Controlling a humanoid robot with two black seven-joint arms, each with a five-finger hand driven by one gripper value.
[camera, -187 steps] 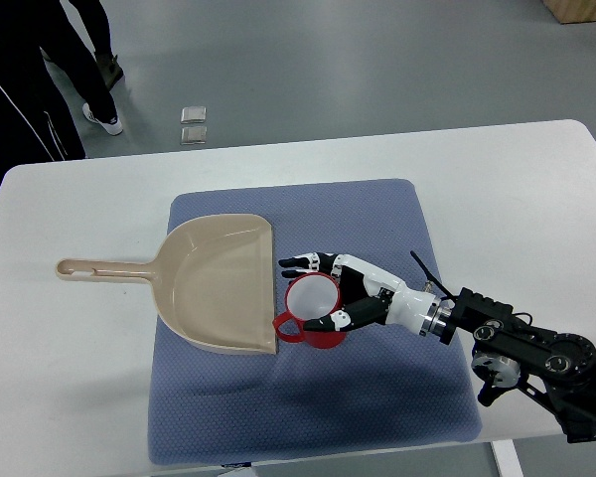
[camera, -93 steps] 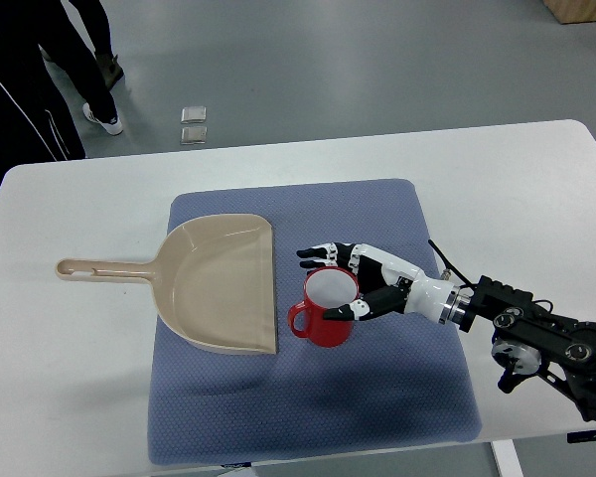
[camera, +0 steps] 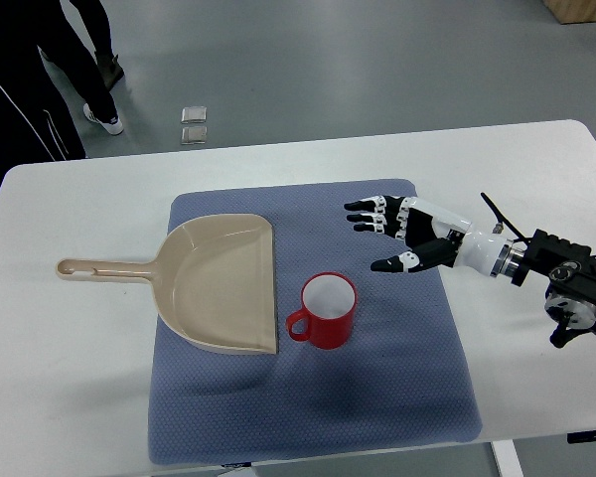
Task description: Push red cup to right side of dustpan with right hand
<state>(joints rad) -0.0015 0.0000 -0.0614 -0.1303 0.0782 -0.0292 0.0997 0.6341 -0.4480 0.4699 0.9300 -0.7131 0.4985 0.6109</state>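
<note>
My right hand hovers open, empty, right of centre. The cup stands upright mid-frame, just right of the dustpan. It looks light, rigid, tippy; I'd push its wall low.

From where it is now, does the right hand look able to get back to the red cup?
Probably yes. The right hand hovers open above the blue mat, up and to the right of the red cup, with only bare mat between them; the dustpan lies on the cup's far side.
</note>
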